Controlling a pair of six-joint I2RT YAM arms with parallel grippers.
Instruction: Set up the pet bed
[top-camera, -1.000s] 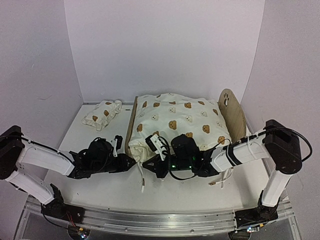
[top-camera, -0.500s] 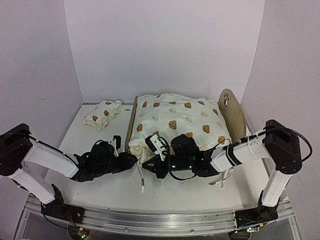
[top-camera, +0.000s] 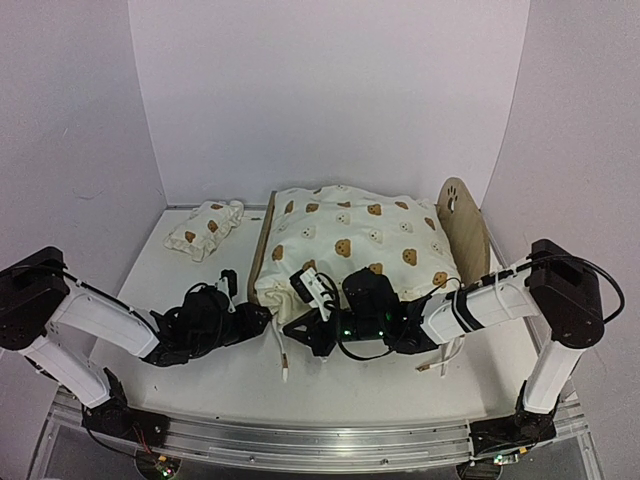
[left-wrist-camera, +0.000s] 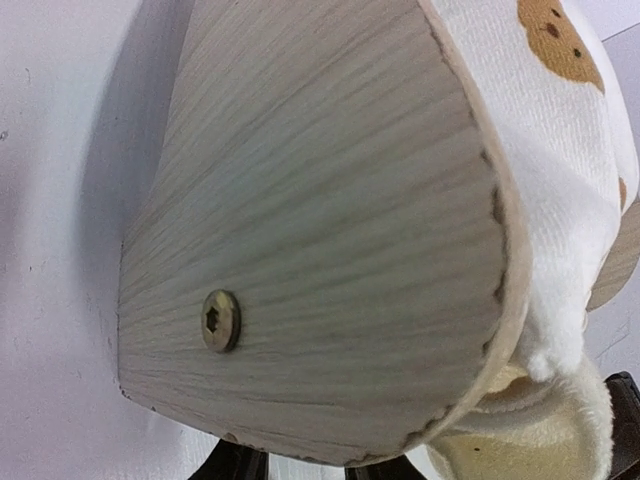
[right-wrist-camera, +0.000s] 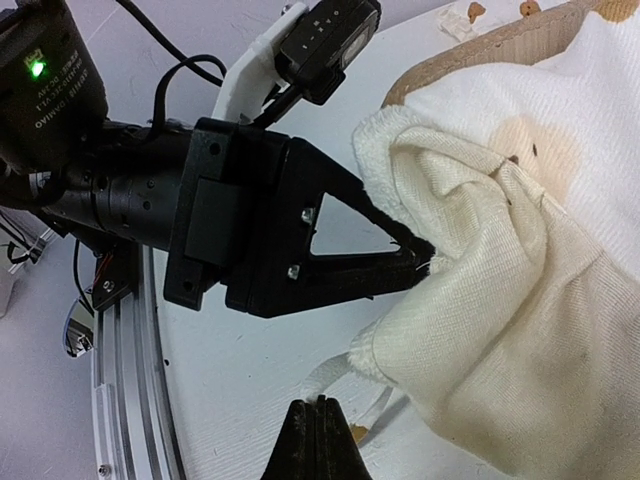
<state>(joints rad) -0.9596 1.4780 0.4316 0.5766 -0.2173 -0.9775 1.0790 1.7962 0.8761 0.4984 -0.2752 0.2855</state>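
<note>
The pet bed (top-camera: 463, 226) stands at mid-table, its left plywood board (left-wrist-camera: 320, 200) filling the left wrist view. The cream bear-print cushion (top-camera: 350, 240) lies on it. My left gripper (top-camera: 264, 318) is at the bed's near-left corner. Its jaws stand a little apart, and its fingertips (left-wrist-camera: 235, 466) are hidden under the board's lower edge. From the right wrist, the left gripper (right-wrist-camera: 420, 250) touches the cushion's folded corner (right-wrist-camera: 470, 200). My right gripper (right-wrist-camera: 322, 405) is low beside that corner, shut, with the cushion's white tie (right-wrist-camera: 340, 375) running past its tips.
The small bear-print pillow (top-camera: 205, 228) lies at the back left. A loose tie (top-camera: 283, 362) trails over the table towards the near edge. A screw head (left-wrist-camera: 221, 320) shows in the board. The two grippers are close together at the bed's corner.
My left gripper has edged towards the bed's corner and its jaws have parted a little. The right arm has not moved.
</note>
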